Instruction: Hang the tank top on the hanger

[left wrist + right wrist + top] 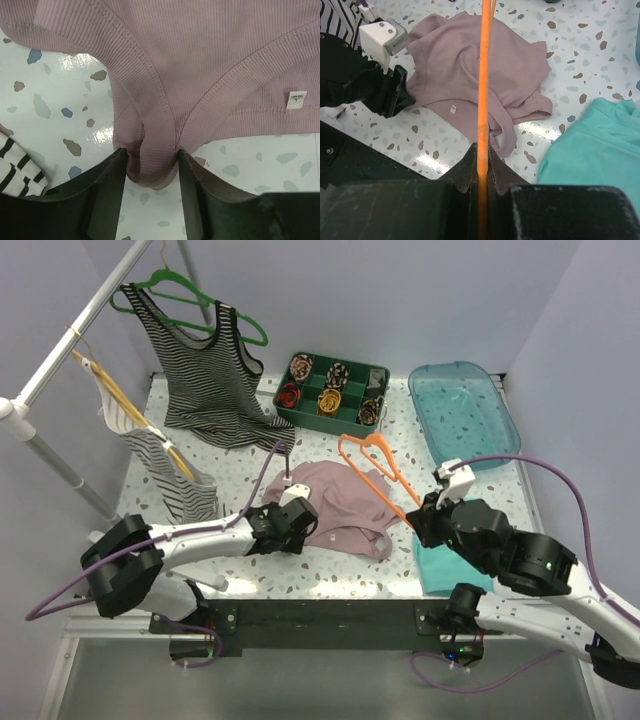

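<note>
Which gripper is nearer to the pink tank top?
Left. The left gripper is closing on a strap of the tank top between its fingers. The right gripper is beside the top, to its right, shut on the orange hanger.

Dusty-pink tank top (200,60), plain ribbed knit with a tiny white tag (297,99), sits ahead of the black left pincer (152,170). A striped cloth (12,167), black-and-white, is at its left. Bright orange hanger (482,75) runs through the black right pincer (481,165), teal cloth (590,145) to its right. The surface (65,90) is white, flecked brown, grey and blue.
</note>
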### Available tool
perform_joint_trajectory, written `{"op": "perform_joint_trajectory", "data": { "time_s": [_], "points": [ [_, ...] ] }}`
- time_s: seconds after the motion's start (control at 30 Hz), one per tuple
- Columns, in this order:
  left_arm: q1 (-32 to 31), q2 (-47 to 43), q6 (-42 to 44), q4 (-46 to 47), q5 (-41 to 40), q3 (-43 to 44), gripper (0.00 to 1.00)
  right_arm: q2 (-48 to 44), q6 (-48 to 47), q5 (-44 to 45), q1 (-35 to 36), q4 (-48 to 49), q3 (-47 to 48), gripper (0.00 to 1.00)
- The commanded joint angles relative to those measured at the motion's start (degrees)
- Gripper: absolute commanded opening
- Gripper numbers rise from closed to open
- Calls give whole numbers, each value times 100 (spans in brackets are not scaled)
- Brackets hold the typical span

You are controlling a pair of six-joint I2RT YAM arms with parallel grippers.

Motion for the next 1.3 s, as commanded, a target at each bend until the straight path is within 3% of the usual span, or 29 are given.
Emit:
{"op": "perform_joint_trajectory", "data": {
  "time_s": [0.0,0.03,0.17,0.23,0.43,0.57,0.73,1.27],
  "points": [
    [11,167,18,307,-85,361,44,-81,20,-90,7,6,191,0],
    [2,158,27,254,-103,388,32,-90,20,-90,15,-21,226,0],
    [308,-61,228,271,28,633,18,-195,12,-151,7,-82,288,0],
    [853,-123,343,490,527,730,9,-291,12,-238,7,-91,314,0],
    [1838,455,510,947,1478,1424,2,-617,-23,-546,15,75,314,0],
    [2234,913,344,1264,2102,1784,0,-644,-103,-1011,7,234,218,0],
    [2384,1256,326,1247,2103,2093,0,-705,-76,-1153,15,383,-46,0],
    [2533,1204,458,939,2015,2471,1,-582,-120,-1487,15,480,-468,0]
  ]
}}
